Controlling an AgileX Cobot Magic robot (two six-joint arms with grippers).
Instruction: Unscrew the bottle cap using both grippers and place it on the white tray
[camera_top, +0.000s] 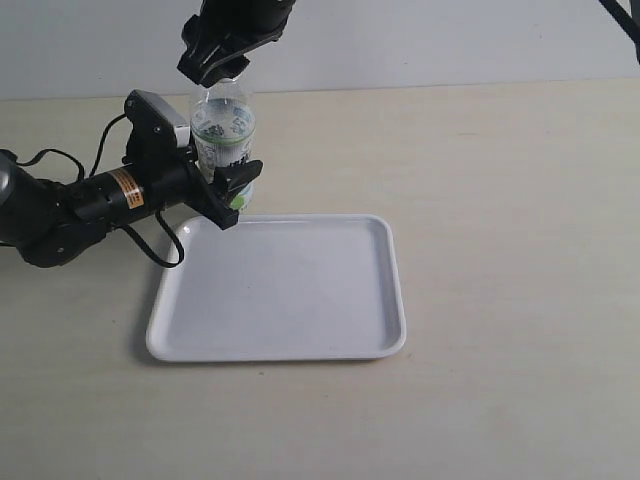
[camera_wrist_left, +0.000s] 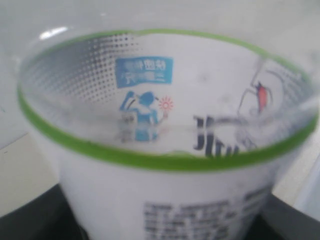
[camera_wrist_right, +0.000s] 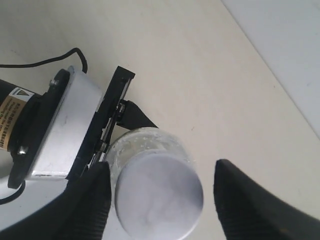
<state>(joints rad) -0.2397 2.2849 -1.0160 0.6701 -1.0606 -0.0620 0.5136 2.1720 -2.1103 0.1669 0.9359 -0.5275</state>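
Note:
The bottle (camera_top: 223, 128) stands upright just behind the white tray (camera_top: 285, 300). My left gripper (camera_top: 230, 176) is shut on its labelled body from the left; the label (camera_wrist_left: 165, 195) fills the left wrist view, with a dark finger (camera_wrist_left: 35, 217) at each lower corner. My right gripper (camera_top: 214, 68) hangs right over the bottle's top. In the right wrist view the bottle cap (camera_wrist_right: 160, 196) sits between its black fingers (camera_wrist_right: 92, 200). This gripper (camera_wrist_right: 161, 169) is open: one finger is close to the cap's side and the other stands well apart from it.
The left arm's grey-white box (camera_top: 158, 112) and orange label (camera_top: 124, 186) lie left of the bottle, with black cables (camera_top: 160, 250) trailing by the tray's left corner. The tray holds nothing. Beige tabletop (camera_top: 500, 200) spreads to the right.

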